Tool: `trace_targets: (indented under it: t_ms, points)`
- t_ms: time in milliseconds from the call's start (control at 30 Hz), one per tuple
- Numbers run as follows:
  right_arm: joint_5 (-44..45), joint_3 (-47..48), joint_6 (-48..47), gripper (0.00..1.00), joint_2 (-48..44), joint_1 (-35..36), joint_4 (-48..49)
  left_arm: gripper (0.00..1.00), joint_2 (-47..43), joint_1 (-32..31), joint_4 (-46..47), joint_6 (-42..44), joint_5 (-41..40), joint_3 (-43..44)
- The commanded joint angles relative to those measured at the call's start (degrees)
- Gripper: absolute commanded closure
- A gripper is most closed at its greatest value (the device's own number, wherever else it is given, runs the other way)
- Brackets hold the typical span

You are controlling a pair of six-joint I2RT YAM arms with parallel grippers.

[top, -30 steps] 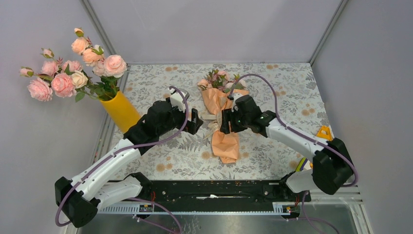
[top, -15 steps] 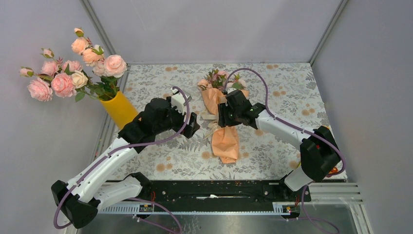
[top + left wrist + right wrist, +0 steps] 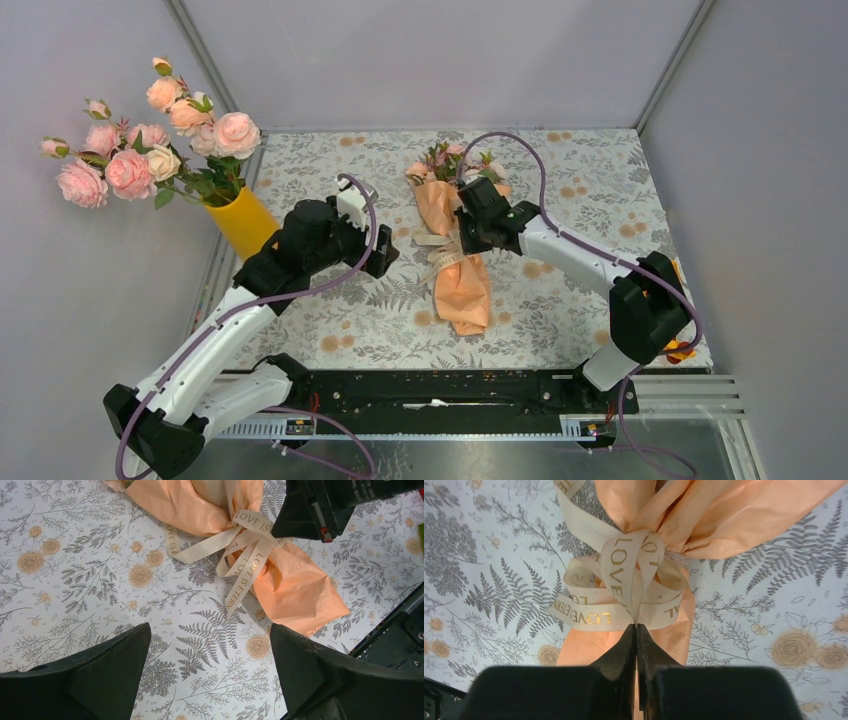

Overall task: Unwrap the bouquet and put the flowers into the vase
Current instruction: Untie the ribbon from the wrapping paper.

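Note:
The bouquet (image 3: 463,292) lies mid-table, a cone of peach paper with its small pink flowers (image 3: 445,160) at the far end. A beige ribbon (image 3: 624,565) printed in gold letters is tied in a bow round its waist. My right gripper (image 3: 636,627) is shut, pinching a loop of that ribbon between its fingertips; in the top view it (image 3: 460,238) sits right over the bow. My left gripper (image 3: 210,650) hangs open above the bare tablecloth, left of the bouquet (image 3: 295,587), touching nothing. The yellow vase (image 3: 245,226) stands at the table's left edge.
Big pale pink and peach roses (image 3: 150,140) fill the vase and lean out to the left. A floral tablecloth (image 3: 560,310) covers the table. Grey walls close in the back and both sides. A black rail (image 3: 450,392) runs along the near edge.
My right gripper has closed on the ribbon's bow after shifting slightly away. The left arm has drawn back a little to the left, still open.

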Motion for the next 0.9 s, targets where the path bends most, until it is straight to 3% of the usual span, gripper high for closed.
trace_targets:
  t_ms: [0, 133, 400, 600, 700, 867]
  points:
    - [5.49, 7.84, -4.02, 1.0, 2.03, -0.37, -3.79, 0.01, -1.39, 0.66, 4.0, -0.23, 2.18, -0.69]
    - [5.49, 13.38, -7.01, 1.0, 6.22, -3.86, -5.15, 0.01, -1.37, 1.3, 4.83, -1.85, 2.15, -1.25]
    - [2.07, 21.14, -10.73, 0.59, 11.95, -8.21, -6.88, 0.01, -1.12, 1.33, 9.93, -9.61, 7.09, -3.84]
    - [0.97, 16.92, -10.42, 0.39, 5.37, -8.72, -6.94, 0.01, -0.87, 1.02, 30.05, -24.32, 14.23, -16.06]
    - [0.68, 12.14, -10.1, 0.3, 0.08, -9.3, -6.93, 0.01, 1.65, 0.66, 37.14, -26.77, 14.56, -20.57]
    - [-0.6, 2.39, -8.5, 0.25, -10.71, -9.8, -5.78, 0.04, 7.3, 0.14, 43.11, -26.28, 14.45, -25.34]
